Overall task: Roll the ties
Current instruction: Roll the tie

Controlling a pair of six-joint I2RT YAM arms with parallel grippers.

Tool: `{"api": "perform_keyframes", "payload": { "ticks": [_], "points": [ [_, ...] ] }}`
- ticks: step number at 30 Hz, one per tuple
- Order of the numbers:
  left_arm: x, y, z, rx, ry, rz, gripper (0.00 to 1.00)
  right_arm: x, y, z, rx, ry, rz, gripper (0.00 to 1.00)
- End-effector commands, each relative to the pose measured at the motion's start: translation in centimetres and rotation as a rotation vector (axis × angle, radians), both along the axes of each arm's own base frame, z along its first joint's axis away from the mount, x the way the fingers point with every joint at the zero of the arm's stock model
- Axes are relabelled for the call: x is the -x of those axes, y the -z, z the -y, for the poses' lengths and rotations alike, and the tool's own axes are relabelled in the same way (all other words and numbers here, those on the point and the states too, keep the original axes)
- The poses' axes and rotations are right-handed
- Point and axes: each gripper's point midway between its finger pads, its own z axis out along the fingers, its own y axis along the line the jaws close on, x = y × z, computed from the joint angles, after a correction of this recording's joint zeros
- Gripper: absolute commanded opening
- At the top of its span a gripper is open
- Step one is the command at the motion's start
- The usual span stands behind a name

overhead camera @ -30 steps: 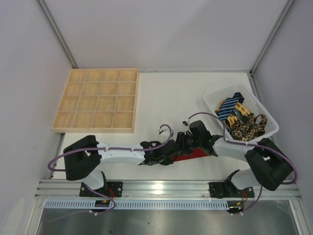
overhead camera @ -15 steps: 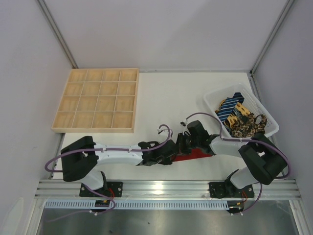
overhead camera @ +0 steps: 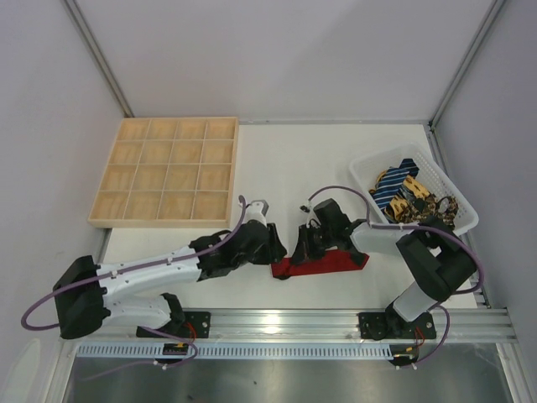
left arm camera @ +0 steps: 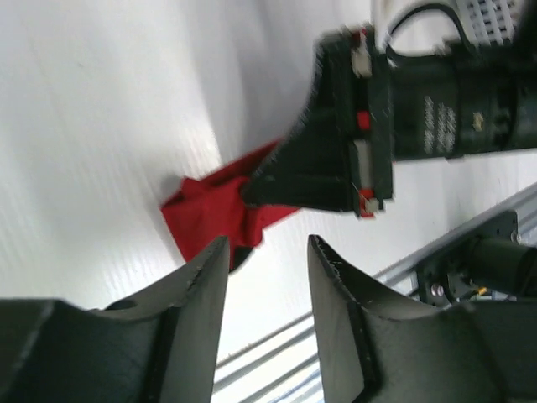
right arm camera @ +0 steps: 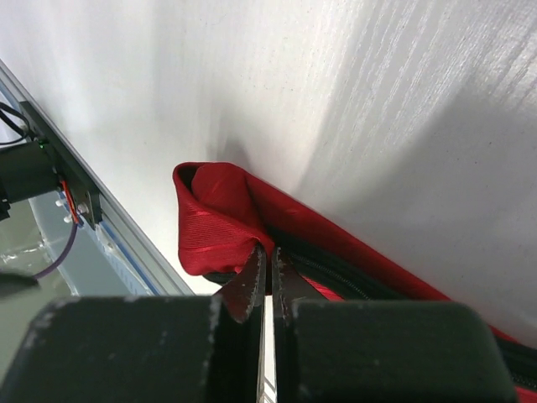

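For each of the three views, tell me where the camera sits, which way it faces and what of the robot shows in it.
Top external: fixed above and behind the arms, looking down on the table; both arms, wooden tray, basket of ties, red tie.
Left wrist: on the left arm, facing the red tie and the right gripper; its own open left gripper shows.
Right wrist: looks down past the shut right gripper clamping the red tie.
Shared: all three show the red tie.

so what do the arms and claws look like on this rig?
Both arms have white link shells with black joint housings. Purple cables loop along each, tied on with white clips. The left claw and right claw are matte black with flat tapered fingers; the right one's body shows small red marks and grey lettering in the left wrist view.
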Motion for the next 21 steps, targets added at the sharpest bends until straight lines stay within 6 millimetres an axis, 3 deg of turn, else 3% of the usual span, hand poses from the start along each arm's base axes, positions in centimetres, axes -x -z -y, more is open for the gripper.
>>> {"api": "perform_keyframes", "payload": {
  "ticks": [1, 5, 9, 14, 21],
  "points": [
    [-1.5, 0.5, -0.8, -0.003, 0.047, 0.003, 0.47, -0.1, -0.3, -0.1, 0.003, -0.051, 0.005, 0.0],
    [-2.7, 1.1, 0.6, 0.017, 0.157, -0.017, 0.3, -0.4, -0.4, -0.1, 0.005, -0.067, 0.006, 0.0],
    [-3.7, 2.3, 1.7, -0.009, 0.216, -0.043, 0.22, -0.7, -0.7, -0.3, -0.002, -0.07, 0.009, 0.0],
    [-3.7, 5.2, 2.6, -0.06, 0.254, -0.123, 0.06, -1.3, -0.9, -0.4, -0.001, -0.064, 0.019, 0.0],
    [-3.7, 6.8, 2.2, -0.102, 0.249, -0.146, 0.03, -2.2, -0.8, -0.4, 0.008, -0.053, 0.03, 0.0]
  ]
}}
